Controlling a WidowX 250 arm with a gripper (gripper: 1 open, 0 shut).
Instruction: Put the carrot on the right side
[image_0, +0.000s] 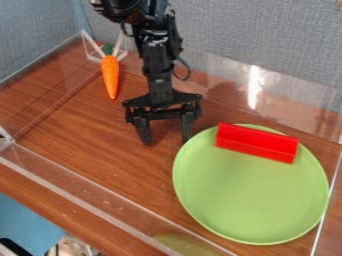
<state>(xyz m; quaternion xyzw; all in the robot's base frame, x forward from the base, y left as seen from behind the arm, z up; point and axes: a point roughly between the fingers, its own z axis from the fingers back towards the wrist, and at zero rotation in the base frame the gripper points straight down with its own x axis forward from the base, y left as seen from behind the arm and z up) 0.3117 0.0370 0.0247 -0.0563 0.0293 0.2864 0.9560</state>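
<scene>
The carrot (110, 75) is small and orange with a green stem. It lies on the wooden table near the back left wall. My gripper (163, 131) points straight down at the table, to the right of the carrot and nearer the camera, well apart from it. Its black fingers (143, 132) are spread open with nothing between them. It hangs just left of the green plate's rim.
A round green plate (247, 195) fills the front right of the table, with a red rectangular block (255, 142) on its far edge. Clear acrylic walls (287, 88) border the table at the back and front. A blue-grey wall stands behind.
</scene>
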